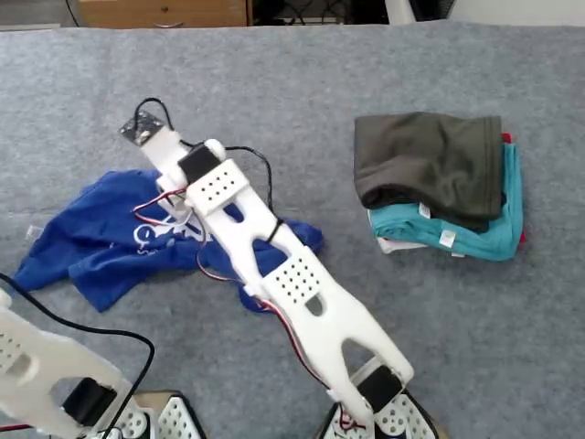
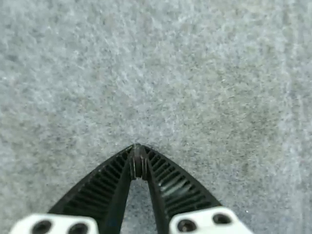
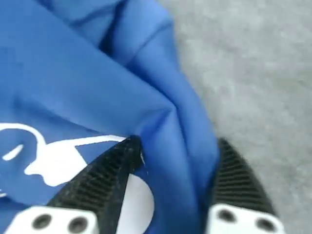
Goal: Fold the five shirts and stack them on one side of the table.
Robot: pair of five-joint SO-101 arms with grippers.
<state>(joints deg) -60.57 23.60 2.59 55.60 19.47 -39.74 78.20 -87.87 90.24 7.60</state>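
**Q:** High view: how far had the folding got?

**A:** A folded stack (image 1: pixel 439 197) lay at the right of the frame. An olive shirt (image 1: pixel 430 151) was on top and a teal shirt (image 1: pixel 489 229) beneath it. A white edge (image 1: pixel 393 245) and a red edge (image 1: pixel 506 138) showed under those, so four shirts appeared done. The blue shirt (image 1: pixel 91 233) lay crumpled at centre-left, well apart from the stack, and was judged the last piece to fold and stack. The right arm (image 1: pixel 274 265) stretched across it, and the left arm (image 1: pixel 46 366) sat at lower left.

**Q:** Left wrist view?

**A:** The left gripper (image 2: pixel 138 153) hung over bare bench, its jaws clenched on nothing.

**Q:** Right wrist view?

**A:** The right gripper (image 3: pixel 178 146) was down on the blue shirt. Its jaws were released and straddled a raised fold of cloth beside the white print, and no grip was judged taken yet.

**Q:** Surface and room?

**A:** The bench (image 1: pixel 320 82) carried a grey, felt-like covering. A wooden cabinet (image 1: pixel 164 11) stood along the upper edge of the high view.
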